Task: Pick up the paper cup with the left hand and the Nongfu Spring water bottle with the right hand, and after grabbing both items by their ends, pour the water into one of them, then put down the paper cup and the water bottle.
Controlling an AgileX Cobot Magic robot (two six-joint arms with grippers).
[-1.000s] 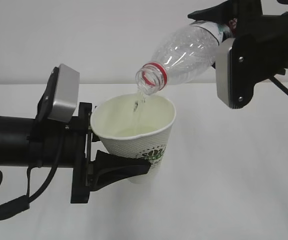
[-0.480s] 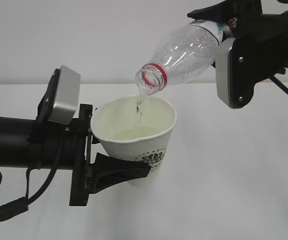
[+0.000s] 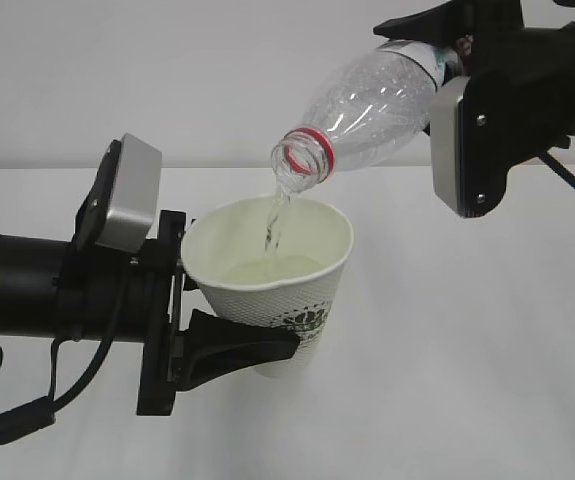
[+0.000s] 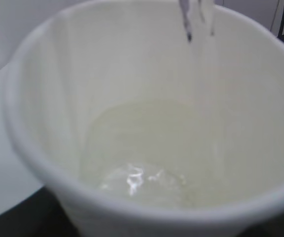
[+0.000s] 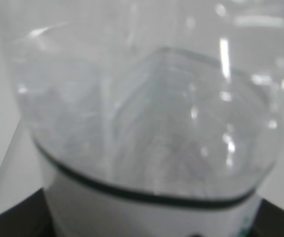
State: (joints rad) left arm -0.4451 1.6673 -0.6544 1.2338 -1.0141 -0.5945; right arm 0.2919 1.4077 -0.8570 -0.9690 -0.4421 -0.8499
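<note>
Above the white desk (image 3: 467, 380) you have both task items held in the air. Your left tool (image 3: 229, 340) is clamped on the lower part of the paper cup (image 3: 272, 285), one black pointed finger (image 3: 242, 343) running along its near side; the cup is white, tapered and faintly ribbed outside, with a green logo print, and its rolled rim tilts slightly toward the camera. Your right tool (image 3: 447, 40) grips the base end of the Nongfu Spring water bottle (image 3: 367, 105) (only the fingers' upper edge shows past the grey box module). That clear, ribbed plastic bottle is tipped mouth-down to the left, its red neck ring just over the cup's rim. A thin, twisting stream of water (image 3: 272, 220) falls into the cup's cream interior. From the left wrist you see a shallow glinting pool (image 4: 142, 177) at the bottom.
</note>
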